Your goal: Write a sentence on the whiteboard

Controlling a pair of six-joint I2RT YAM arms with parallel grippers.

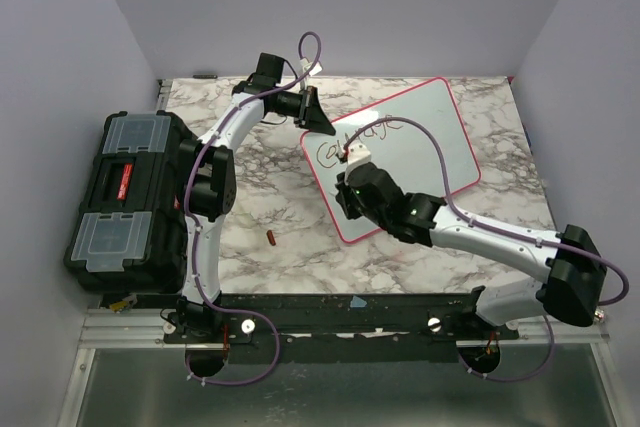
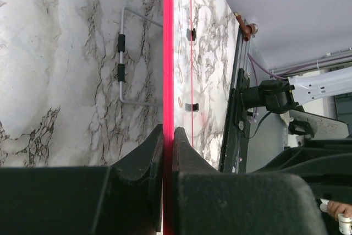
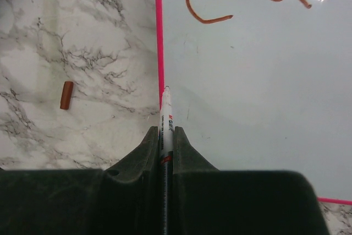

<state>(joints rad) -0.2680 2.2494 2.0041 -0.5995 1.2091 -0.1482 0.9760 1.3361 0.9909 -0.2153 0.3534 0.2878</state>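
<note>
The whiteboard (image 1: 430, 137) lies tilted on the marble table, pink rim all round. The sentence (image 1: 355, 135) starts near its far left corner, and in the right wrist view its brown strokes (image 3: 206, 21) run along the top. My left gripper (image 1: 322, 125) is shut on the board's far left edge, which shows edge-on as a red line (image 2: 168, 53) between the fingers (image 2: 169, 133). My right gripper (image 1: 348, 199) is shut on a white marker (image 3: 166, 114). In the right wrist view the marker tip lines up with the board's left rim, below the first letter. I cannot tell whether it touches.
A black toolbox (image 1: 130, 202) with clear lid trays stands at the table's left edge. A small brown marker cap (image 1: 272, 238) lies on the marble left of the board, also in the right wrist view (image 3: 66, 95). Purple walls close the sides.
</note>
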